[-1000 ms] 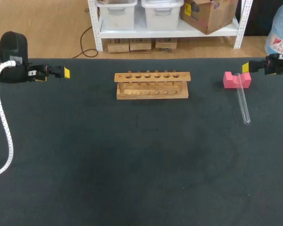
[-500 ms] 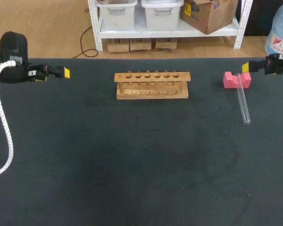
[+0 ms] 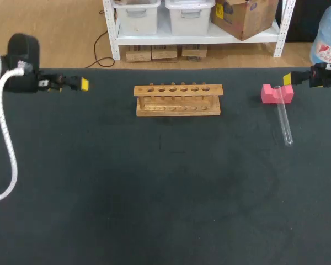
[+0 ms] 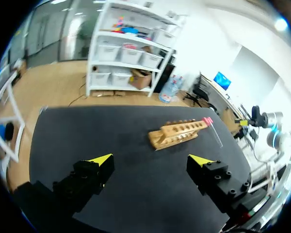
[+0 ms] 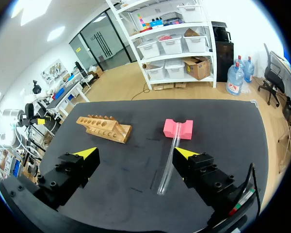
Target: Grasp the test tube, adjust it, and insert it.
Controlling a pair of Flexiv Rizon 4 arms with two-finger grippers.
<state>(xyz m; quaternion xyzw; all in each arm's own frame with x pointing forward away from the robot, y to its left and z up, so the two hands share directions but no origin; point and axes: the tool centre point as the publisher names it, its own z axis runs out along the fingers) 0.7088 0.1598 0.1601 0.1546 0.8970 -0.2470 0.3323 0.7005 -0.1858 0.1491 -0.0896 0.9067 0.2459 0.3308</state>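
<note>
Pink block (image 3: 276, 94) touches one end of the test tube (image 3: 283, 118).

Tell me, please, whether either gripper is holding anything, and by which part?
Nothing is held. The left gripper and right gripper are open and empty; the test tube lies on the table, one end on the pink block.

Lab: test tube (image 3: 283, 117), wooden rack (image 3: 177, 100)
</note>
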